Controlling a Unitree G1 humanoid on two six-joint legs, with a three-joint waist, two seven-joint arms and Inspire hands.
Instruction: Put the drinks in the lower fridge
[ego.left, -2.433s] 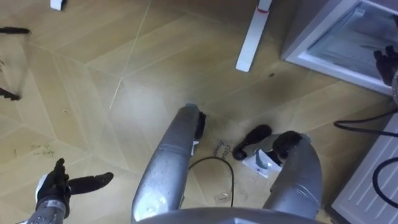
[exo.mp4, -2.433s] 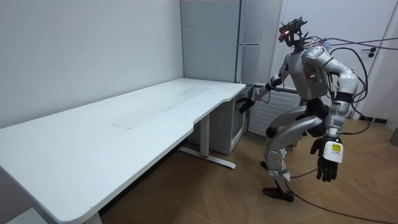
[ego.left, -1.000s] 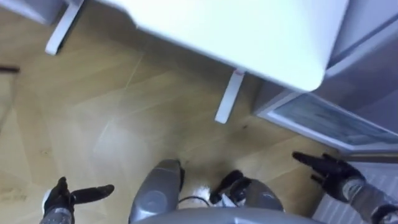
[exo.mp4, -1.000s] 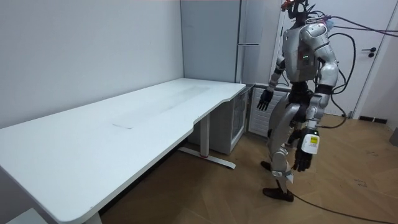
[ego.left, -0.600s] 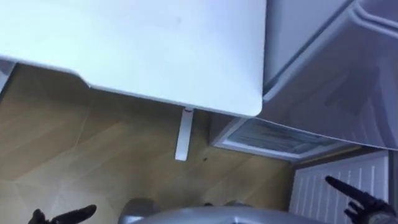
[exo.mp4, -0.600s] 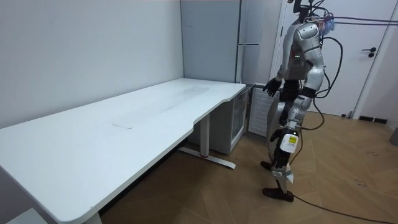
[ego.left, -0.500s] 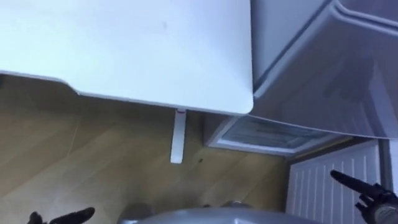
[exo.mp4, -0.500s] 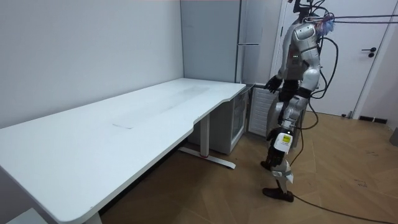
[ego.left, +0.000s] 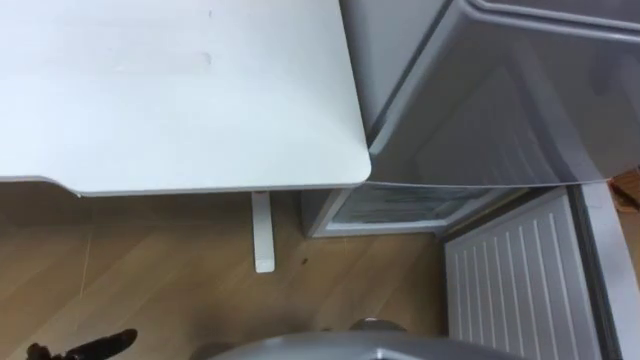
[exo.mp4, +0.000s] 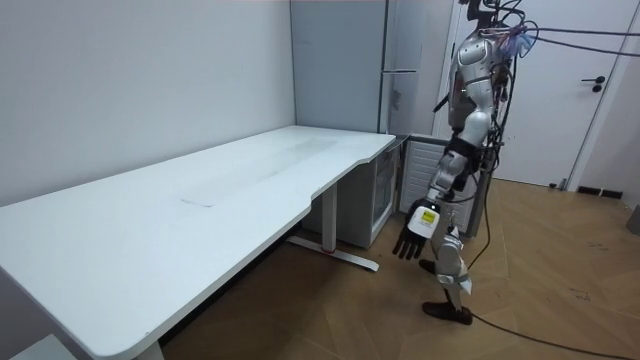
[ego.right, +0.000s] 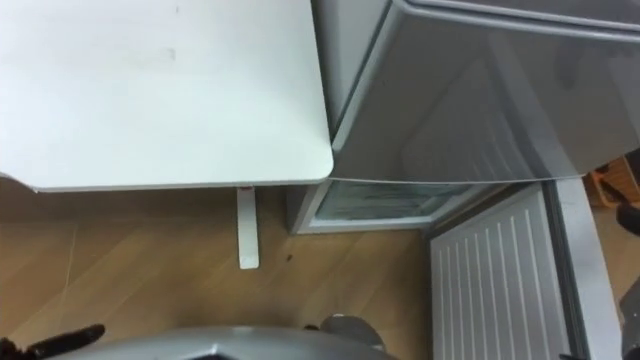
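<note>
Where the pale herringbone wood floor (ego.left: 150, 270) runs under the end of a long white table (ego.left: 180, 90), the robot stands upright, facing a tall grey fridge (exo.mp4: 405, 60) that rises against the grey wall (exo.mp4: 140, 90). The table top is flat, smooth and matte, with a rounded corner, and rests on a slim white leg (ego.left: 262, 232). The lower fridge (ego.left: 400, 207) sits on the floor under that corner, at the foot of the tall fridge. From above only a narrow strip of its glassy front shows, so whether it is open cannot be made out. Just beside it stands a white ribbed panel (ego.left: 510, 275) (a door or a radiator, it is hard to say).

The left hand (exo.mp4: 412, 234) hangs low at the robot's side, in front of the table's end, its dark fingers loose and spread, grasping nothing. In the eye views it reaches in at the bottom left over the floor. The right hand (ego.right: 633, 214) is a dark shape cut off by the right eye view's right edge, and its state cannot be told.
</note>
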